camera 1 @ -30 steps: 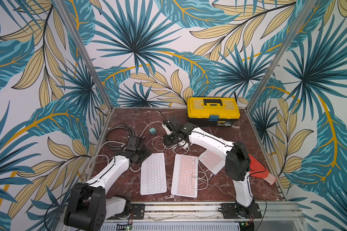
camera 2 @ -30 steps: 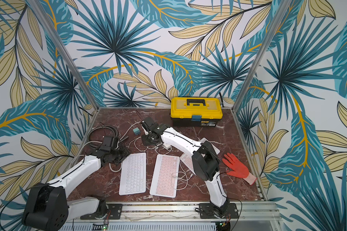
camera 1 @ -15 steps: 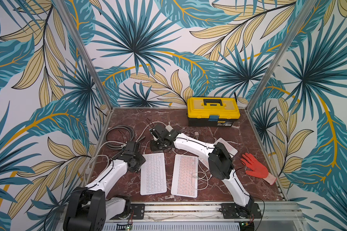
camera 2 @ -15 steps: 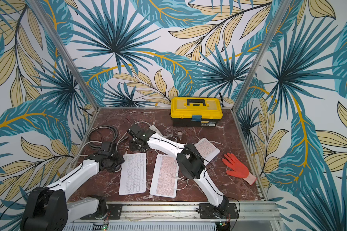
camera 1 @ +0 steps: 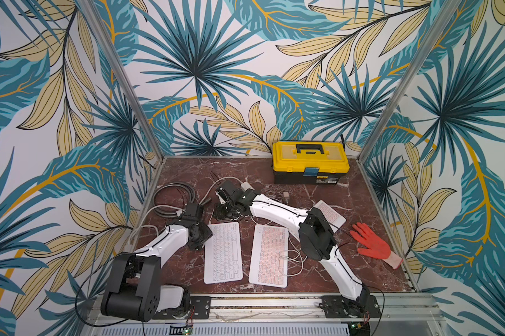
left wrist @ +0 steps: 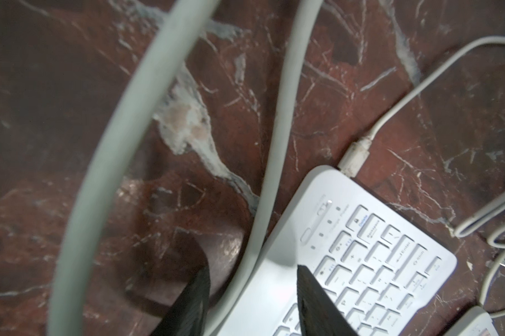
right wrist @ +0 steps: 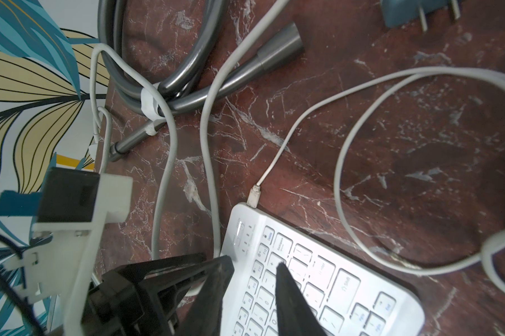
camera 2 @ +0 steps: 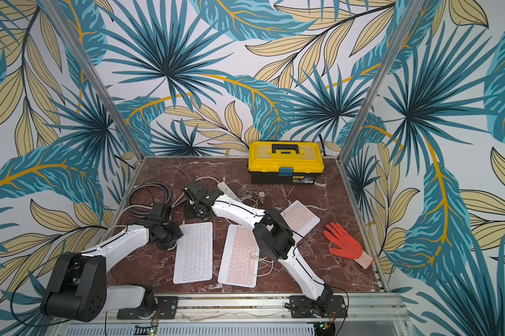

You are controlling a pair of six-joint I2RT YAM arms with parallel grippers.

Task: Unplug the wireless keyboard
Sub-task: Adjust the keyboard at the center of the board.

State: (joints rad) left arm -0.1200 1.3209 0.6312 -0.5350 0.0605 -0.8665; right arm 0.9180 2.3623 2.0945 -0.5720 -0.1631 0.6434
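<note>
Approach was in hand: the wireless keyboard (camera 1: 222, 252) lay on the worktop (camera 1: 362, 209), plug (left wrist: 354, 158) seated in its far corner. Left gripper (left wrist: 251, 279) and right gripper (right wrist: 254, 267) hung there, jaws part-spread, empty; next needed a pinch on that plug

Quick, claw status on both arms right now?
Left claw: open, holding nothing; a thick white cable passes between its jaws.
Right claw: open, holding nothing, over a corner of the white keyboard.
</note>
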